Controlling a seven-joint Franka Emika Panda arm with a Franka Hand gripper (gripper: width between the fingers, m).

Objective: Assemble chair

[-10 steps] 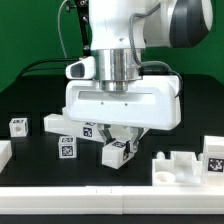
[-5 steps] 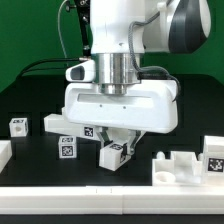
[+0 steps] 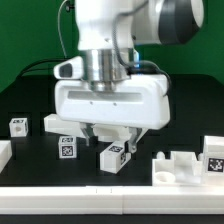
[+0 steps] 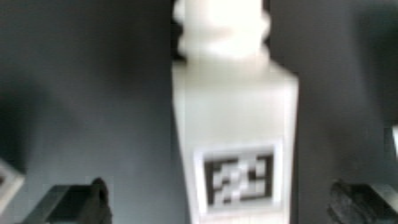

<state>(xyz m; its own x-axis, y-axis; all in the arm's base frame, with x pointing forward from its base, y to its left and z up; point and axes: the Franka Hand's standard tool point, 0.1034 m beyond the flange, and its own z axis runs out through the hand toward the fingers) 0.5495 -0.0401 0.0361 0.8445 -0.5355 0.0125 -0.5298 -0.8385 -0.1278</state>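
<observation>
Directly beneath the pincer [image 3: 113, 136], lying on the black table [image 3: 30, 100]: a white block [image 3: 115, 156] [image 4: 231, 110] of the chair kit. Long and squared as seen from the wrist, narrowing at one end to a knobbed neck, with a black-and-white square tag on its upper face near the other end. Slightly blurred there. Fingers [image 4: 68, 203] spread wide to either side of the block, dark gaps between pads and plastic, so clasping nothing. In the exterior view, fingertips just above the block.

Elsewhere on the table, off the pincer toward the exterior view's left: a small tagged cube [image 3: 18, 126], a plain white bar [image 3: 55, 122] and a tagged piece [image 3: 67, 148], this last one nearest the pincer. Off the pincer toward the exterior view's right: a notched white piece [image 3: 178, 166] and a tagged block [image 3: 213, 160] at the frame's edge. Matte black surface throughout, with a pale strip [image 3: 100, 195] along its near edge. Behind the pincer, a green backdrop [image 3: 25, 40] crossed by dark cables [image 3: 40, 68].
</observation>
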